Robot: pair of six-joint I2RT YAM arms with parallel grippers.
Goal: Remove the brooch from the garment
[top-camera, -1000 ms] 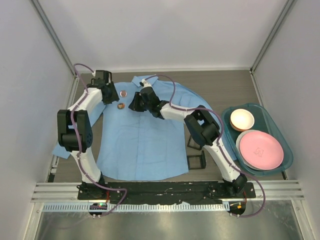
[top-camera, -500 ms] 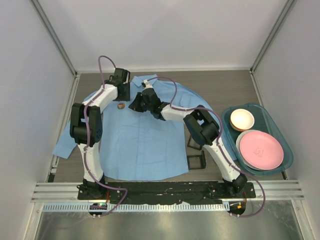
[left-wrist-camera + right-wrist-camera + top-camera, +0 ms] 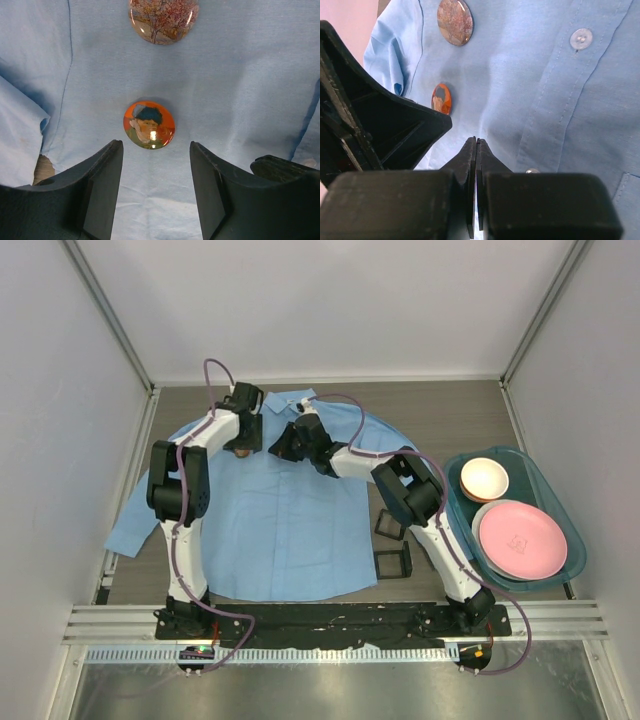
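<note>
The garment [image 3: 280,530], a light blue shirt, lies flat on the table with its collar at the far side. Two round brooches are pinned on its chest. An orange portrait brooch [image 3: 149,125] sits just ahead of my left gripper [image 3: 155,146], whose jaws stand open and empty above the cloth. A tree-painting brooch [image 3: 162,20] lies farther on. My right gripper [image 3: 477,141] is shut, its tips against the shirt [image 3: 530,90] beside the orange brooch [image 3: 441,98]. From above, the left gripper [image 3: 243,438] hides most of both brooches.
A teal tray [image 3: 553,502] at the right holds a cream bowl [image 3: 484,478] and a pink plate [image 3: 521,539]. Two black frames [image 3: 392,562] lie by the shirt's right hem. Walls close in the table on three sides.
My left arm has swung right over the two brooches and its jaws have widened. The right gripper has closed and shifted slightly right, towards the collar.
</note>
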